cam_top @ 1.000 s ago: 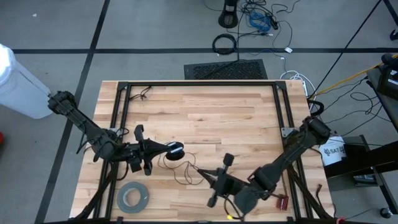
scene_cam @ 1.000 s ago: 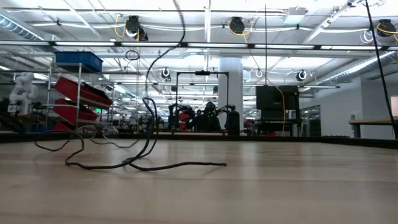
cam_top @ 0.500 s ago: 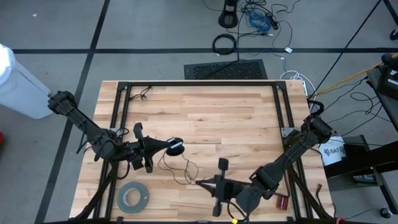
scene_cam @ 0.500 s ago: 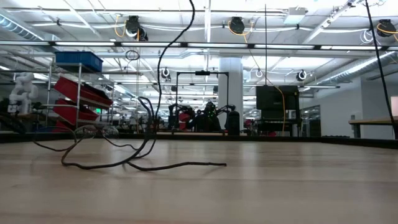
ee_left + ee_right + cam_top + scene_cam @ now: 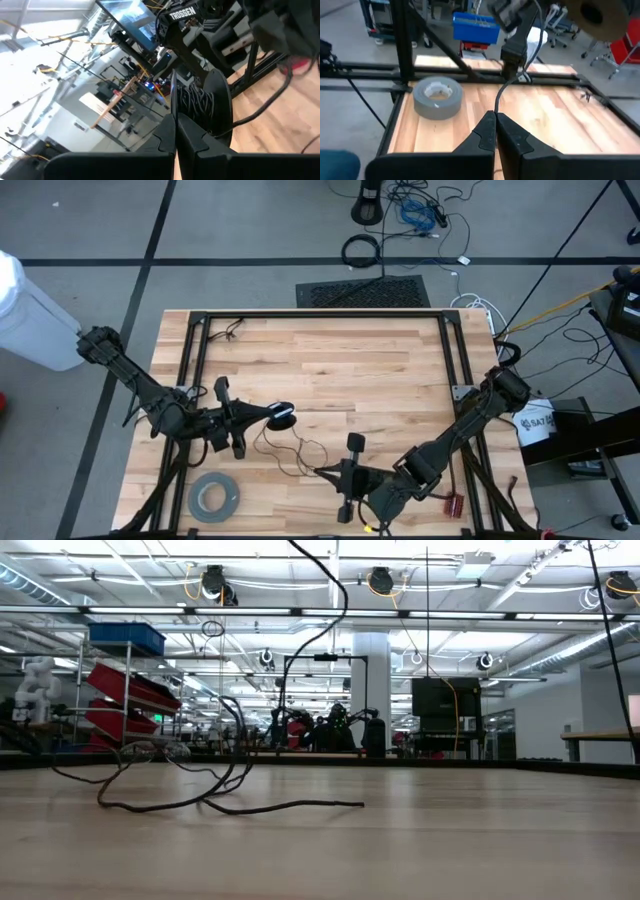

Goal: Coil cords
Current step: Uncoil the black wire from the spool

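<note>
Lower centre of the high view, on pale wood-plank table [image 5: 330, 370]: thin dark cord [image 5: 285, 452], loosely looped, joined to round black disc [image 5: 282, 417]. Left gripper [image 5: 268, 416] pinched on disc; right gripper [image 5: 318, 471] pinched on cord. Grey tape roll [image 5: 214, 497] lower left. Right gripper has shifted slightly lower.
</note>
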`<state>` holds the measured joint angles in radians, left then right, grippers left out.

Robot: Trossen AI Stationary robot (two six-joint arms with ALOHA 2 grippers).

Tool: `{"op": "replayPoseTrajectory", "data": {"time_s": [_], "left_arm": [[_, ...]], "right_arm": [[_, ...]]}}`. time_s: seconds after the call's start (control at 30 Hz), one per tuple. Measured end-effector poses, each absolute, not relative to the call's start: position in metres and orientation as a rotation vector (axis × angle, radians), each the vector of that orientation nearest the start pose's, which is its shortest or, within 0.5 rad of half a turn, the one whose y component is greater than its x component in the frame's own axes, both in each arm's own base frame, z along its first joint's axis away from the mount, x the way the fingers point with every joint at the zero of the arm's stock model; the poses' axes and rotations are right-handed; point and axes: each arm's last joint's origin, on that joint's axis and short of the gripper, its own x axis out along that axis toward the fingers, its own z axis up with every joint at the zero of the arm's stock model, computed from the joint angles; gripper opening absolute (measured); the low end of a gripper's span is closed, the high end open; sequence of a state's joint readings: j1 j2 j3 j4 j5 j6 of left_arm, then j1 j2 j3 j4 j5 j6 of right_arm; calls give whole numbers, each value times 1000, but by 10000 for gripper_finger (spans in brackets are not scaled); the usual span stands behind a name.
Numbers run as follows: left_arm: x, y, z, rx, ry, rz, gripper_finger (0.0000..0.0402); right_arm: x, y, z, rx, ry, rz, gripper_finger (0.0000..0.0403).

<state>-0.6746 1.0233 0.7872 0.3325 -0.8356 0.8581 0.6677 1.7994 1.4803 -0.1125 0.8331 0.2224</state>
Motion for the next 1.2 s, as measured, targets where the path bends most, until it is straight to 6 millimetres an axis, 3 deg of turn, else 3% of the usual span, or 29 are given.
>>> {"op": "replayPoseTrajectory", "data": {"time_s": [0.2,0.37,0.57,0.7,0.9,1.03,1.2], "left_arm": [[186,-123,338,657,-6,168,0],[184,-126,337,582,-13,156,0],[182,-128,337,545,-18,154,0],[182,-127,338,562,-22,161,0],[182,-127,344,573,-60,190,0],[181,-126,347,591,-79,202,0],[182,-126,347,621,-73,206,0]], "right_arm": [[333,231,302,-139,389,-112,32],[328,217,317,-35,426,-6,73],[348,208,321,-2,312,-61,107],[371,204,294,-59,327,-106,117],[407,196,255,-103,241,-321,119],[428,194,227,-193,194,-319,119],[437,189,219,-290,141,-426,119]]}}
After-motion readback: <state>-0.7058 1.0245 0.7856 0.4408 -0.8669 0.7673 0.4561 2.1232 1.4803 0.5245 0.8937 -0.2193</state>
